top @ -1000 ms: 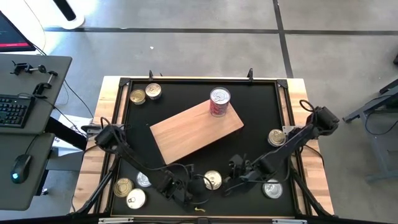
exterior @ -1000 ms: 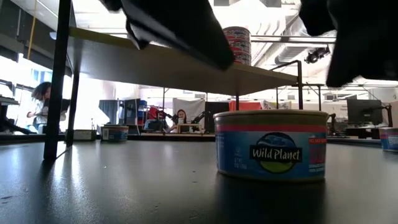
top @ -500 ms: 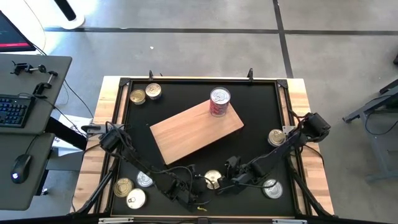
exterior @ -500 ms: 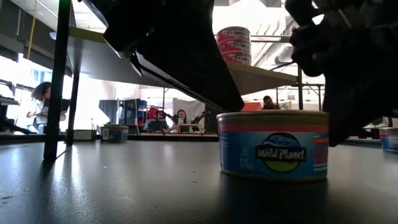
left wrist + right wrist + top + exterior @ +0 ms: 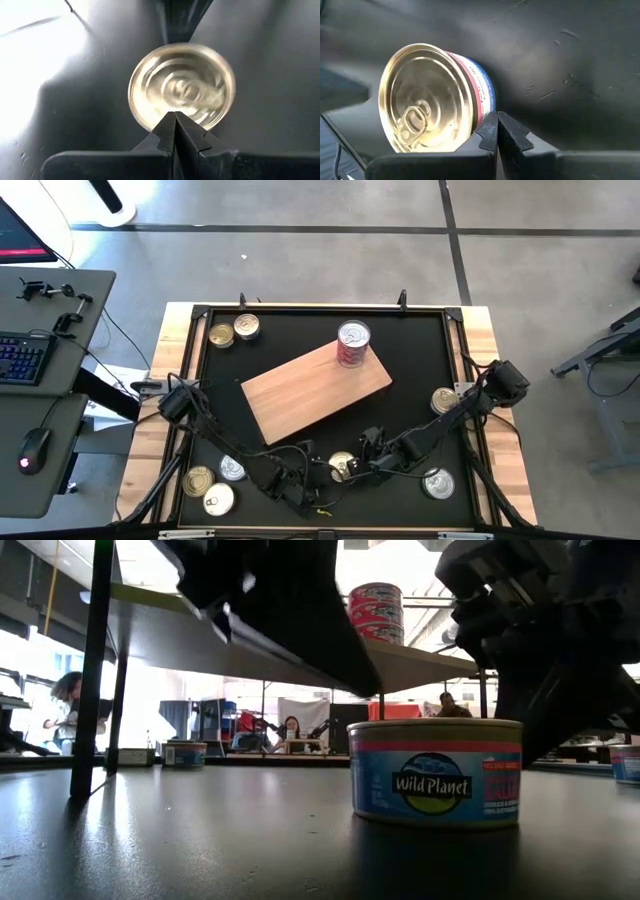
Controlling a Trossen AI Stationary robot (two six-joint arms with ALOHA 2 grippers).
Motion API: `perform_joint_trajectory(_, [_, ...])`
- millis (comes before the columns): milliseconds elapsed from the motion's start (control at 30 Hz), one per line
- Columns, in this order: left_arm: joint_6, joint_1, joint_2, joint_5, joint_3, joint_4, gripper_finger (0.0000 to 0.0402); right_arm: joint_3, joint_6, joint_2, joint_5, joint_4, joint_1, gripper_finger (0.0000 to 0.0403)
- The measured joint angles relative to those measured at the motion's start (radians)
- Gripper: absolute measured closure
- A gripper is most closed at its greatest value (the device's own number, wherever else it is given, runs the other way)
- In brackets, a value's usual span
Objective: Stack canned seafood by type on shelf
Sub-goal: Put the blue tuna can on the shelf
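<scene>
Since a second ago the right claw has slid in beside the tin at the worktop's near edge, opposite the left claw, both clenched; both should stay shut and squeeze it between them for the shelf.

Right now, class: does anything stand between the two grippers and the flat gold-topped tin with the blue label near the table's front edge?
Nothing visible does. The left gripper and right gripper, both shut, sit right against the flat gold-topped tin from opposite sides.
</scene>
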Motion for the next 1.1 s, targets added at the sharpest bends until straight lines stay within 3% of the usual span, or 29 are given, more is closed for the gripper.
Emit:
perform_joint_trajectory(433, [-0.007, 0.012, 0.007, 0.052, 0.000, -0.022, 0.0401, 0.000, 0.008, -0.002, 0.025, 0.060, 0.000, 0.0403])
perform_joint_trajectory(767, [-0.124, -0.010, 0.044, 0.068, 0.005, -0.012, 0.0402, -0.002, 0.000, -0.047, 0.045, 0.122, 0.016, 0.0403])
perform_joint_trajectory(933, [-0.124, -0.025, 0.049, 0.033, 0.003, -0.019, 0.0402, -0.002, 0.001, -0.049, 0.048, 0.201, 0.030, 0.0403])
perform_joint_trajectory(1100, [-0.132, -0.020, 0.066, 0.059, -0.003, -0.015, 0.0402, 0.005, 0.000, -0.052, 0.064, 0.301, 0.048, 0.0403])
